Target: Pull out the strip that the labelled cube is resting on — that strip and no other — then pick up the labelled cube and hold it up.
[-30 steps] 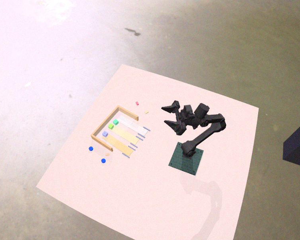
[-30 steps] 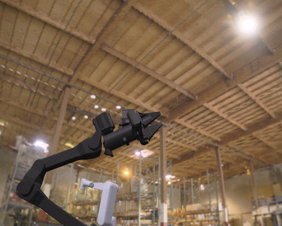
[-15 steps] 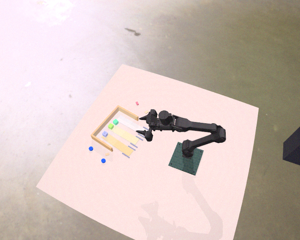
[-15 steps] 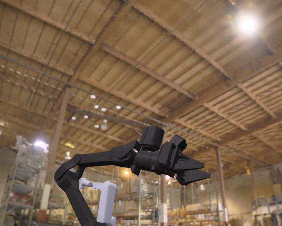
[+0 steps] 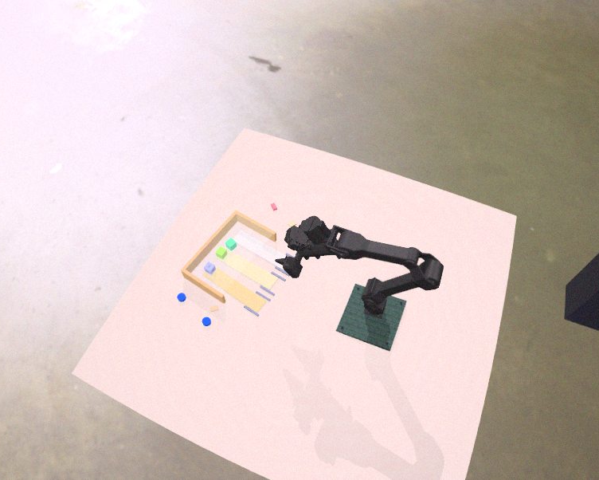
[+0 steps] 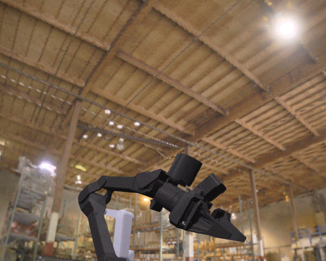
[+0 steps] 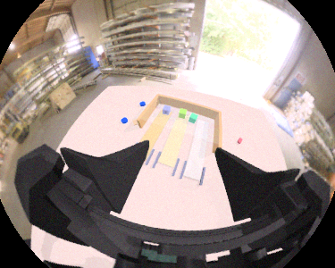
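Gripper spread wide and empty above the strip handles; they sit close together, so it could catch the wrong strip's.

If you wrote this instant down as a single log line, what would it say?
phase: approach | gripper: open, empty, above strip handles | strips: three, none pulled | cubes: three, on strips inside frame | label: unreadable

Legible text, labels, numbers, signs: none. The pale blue cube, at the closed end of the wooden frame, bears a small dark mark on its top face, too small to read.
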`<state>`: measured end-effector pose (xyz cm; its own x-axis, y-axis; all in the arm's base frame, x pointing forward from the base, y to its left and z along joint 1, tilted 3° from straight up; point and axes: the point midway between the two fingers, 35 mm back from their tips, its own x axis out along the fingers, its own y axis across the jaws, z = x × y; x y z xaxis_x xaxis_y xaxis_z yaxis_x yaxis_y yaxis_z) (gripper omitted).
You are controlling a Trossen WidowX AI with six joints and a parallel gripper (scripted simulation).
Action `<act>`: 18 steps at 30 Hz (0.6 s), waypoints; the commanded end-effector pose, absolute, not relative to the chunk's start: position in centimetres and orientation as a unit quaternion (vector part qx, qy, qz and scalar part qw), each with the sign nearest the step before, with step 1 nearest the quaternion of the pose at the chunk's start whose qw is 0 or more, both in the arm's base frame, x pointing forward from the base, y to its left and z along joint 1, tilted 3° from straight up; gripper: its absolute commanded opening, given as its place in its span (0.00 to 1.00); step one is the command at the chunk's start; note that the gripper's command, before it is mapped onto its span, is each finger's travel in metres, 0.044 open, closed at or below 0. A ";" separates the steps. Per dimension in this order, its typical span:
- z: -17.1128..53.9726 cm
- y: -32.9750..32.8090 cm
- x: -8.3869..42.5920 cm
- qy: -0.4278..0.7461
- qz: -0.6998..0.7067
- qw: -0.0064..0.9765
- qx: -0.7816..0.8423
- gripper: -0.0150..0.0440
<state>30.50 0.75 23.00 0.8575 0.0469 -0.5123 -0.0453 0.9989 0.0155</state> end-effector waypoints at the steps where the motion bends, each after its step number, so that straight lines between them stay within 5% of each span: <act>1: 22.7 0.7 30.5 0.270 0.023 0.962 0.006 0.93; 10: 22.7 0.7 30.5 0.270 0.023 0.962 0.006 0.93; 18: 20.8 3.7 33.7 0.405 0.028 0.912 0.064 0.58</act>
<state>32.35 2.30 21.83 0.7570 0.0847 -0.6479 -0.0277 0.9948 0.0978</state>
